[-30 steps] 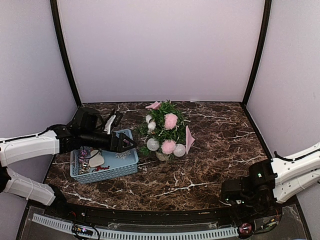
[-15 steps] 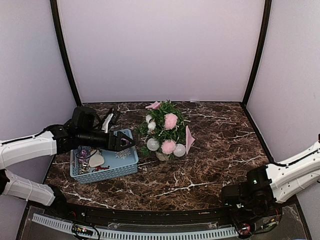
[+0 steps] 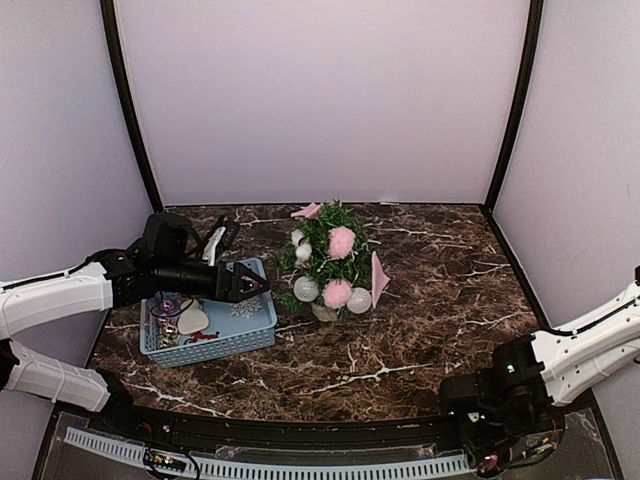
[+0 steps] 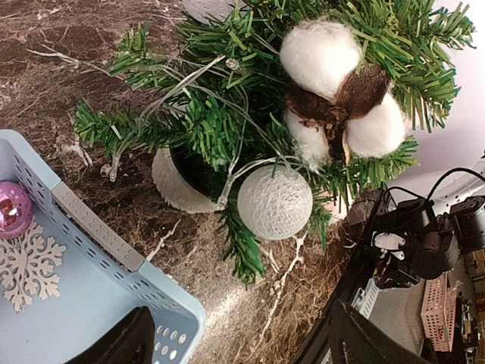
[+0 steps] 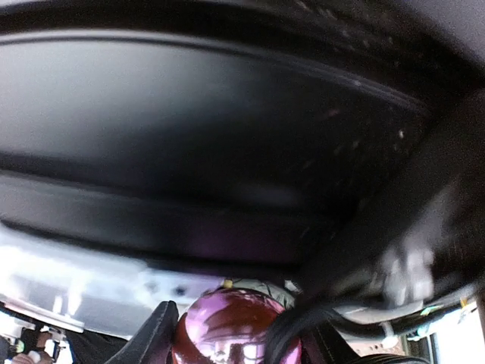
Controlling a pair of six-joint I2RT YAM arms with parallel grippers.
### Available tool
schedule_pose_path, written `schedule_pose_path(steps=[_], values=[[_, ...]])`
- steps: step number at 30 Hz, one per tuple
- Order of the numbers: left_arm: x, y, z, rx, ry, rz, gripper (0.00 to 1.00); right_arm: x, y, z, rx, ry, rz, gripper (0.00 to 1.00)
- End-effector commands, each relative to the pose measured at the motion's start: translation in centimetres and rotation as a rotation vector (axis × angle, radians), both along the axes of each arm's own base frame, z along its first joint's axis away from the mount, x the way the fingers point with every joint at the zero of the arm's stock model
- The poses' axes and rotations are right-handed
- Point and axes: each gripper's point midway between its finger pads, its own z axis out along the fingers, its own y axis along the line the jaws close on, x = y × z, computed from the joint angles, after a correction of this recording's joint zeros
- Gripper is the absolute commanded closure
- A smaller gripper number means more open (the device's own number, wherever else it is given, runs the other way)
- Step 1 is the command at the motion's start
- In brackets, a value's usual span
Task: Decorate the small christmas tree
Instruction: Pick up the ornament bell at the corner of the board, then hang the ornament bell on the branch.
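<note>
On the bench (image 3: 430, 290) we see the tree (image 3: 330, 265) standing mid-bench, just right of the basket (image 3: 215, 335). Our left fingers (image 3: 250, 288) hang released over the basket. Our right fingers (image 5: 157, 340) flank a bauble (image 5: 231, 334); gripped or not, we cannot tell.

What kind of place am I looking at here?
Probably a robot lab test booth: plain lilac panels enclose a marble-patterned tabletop, a robot arm reaches in from each side, and the small christmas tree and blue basket look like staged props.
</note>
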Motion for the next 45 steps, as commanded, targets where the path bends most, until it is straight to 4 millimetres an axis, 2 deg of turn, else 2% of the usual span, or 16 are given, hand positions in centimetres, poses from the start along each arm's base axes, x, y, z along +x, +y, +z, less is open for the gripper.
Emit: schedule_pose_path(steps=[1, 5, 8, 14, 16, 19, 21, 23, 27, 29, 31, 34, 36, 40, 43, 45], values=[[0.0, 0.4, 0.3, 0.004, -0.014, 0.003, 0.19, 1.0, 3.0, 2.4, 0.109, -0.068, -0.035, 0.56], [0.2, 0.5, 0.3, 0.003, -0.008, 0.011, 0.19, 2.9, 5.9, 5.0, 0.208, -0.13, -0.081, 0.56], [0.4, 0.7, 0.4, 0.006, -0.01, 0.022, 0.19, 5.9, 8.1, 6.9, 0.273, -0.226, -0.109, 0.56], [0.7, 1.3, 1.8, -0.013, -0.039, 0.067, 0.19, 16.1, 13.0, 10.5, 0.45, -0.542, -0.131, 0.56], [0.8, 1.3, 2.8, -0.039, -0.067, 0.071, 0.19, 20.0, 14.5, 13.0, 0.516, -0.693, -0.128, 0.57], [0.5, 1.4, 4.8, -0.091, -0.129, 0.065, 0.19, 24.9, 16.3, 18.0, 0.613, -0.936, -0.109, 0.57], [0.3, 1.2, 6.4, -0.146, -0.187, 0.048, 0.19, 27.4, 17.0, 21.8, 0.681, -1.072, -0.103, 0.57], [-0.1, 1.0, 8.1, -0.196, -0.24, 0.028, 0.18, 28.9, 17.6, 25.5, 0.754, -1.186, -0.089, 0.56], [-1.0, 0.4, 11.1, -0.286, -0.32, -0.036, 0.18, 29.9, 18.8, 32.0, 0.931, -1.36, -0.043, 0.55], [-1.5, 0.1, 12.6, -0.332, -0.359, -0.066, 0.18, 30.0, 19.4, 34.7, 1.011, -1.424, -0.025, 0.55], [-2.0, -0.3, 14.2, -0.377, -0.391, -0.104, 0.19, 29.9, 20.2, 36.4, 1.084, -1.444, -0.02, 0.54], [-2.6, -0.9, 16.6, -0.427, -0.461, -0.141, 0.19, 29.8, 21.2, 37.8, 1.163, -1.453, -0.034, 0.54], [-2.6, -1.8, 17.5, -0.428, -0.495, -0.141, 0.19, 29.9, 21.7, 37.9, 1.186, -1.451, -0.047, 0.54], [-4.1, -5.2, 18.4, -0.423, -0.537, -0.192, 0.19, 29.1, 23.0, 38.9, 1.309, -1.405, -0.061, 0.54], [-4.4, -7.0, 19.2, -0.467, -0.555, -0.224, 0.19, 28.4, 23.8, 39.3, 1.367, -1.359, -0.033, 0.54], [-4.5, -8.3, 19.3, -0.497, -0.542, -0.256, 0.19, 27.4, 24.4, 40.5, 1.45, -1.334, -0.007, 0.53]])
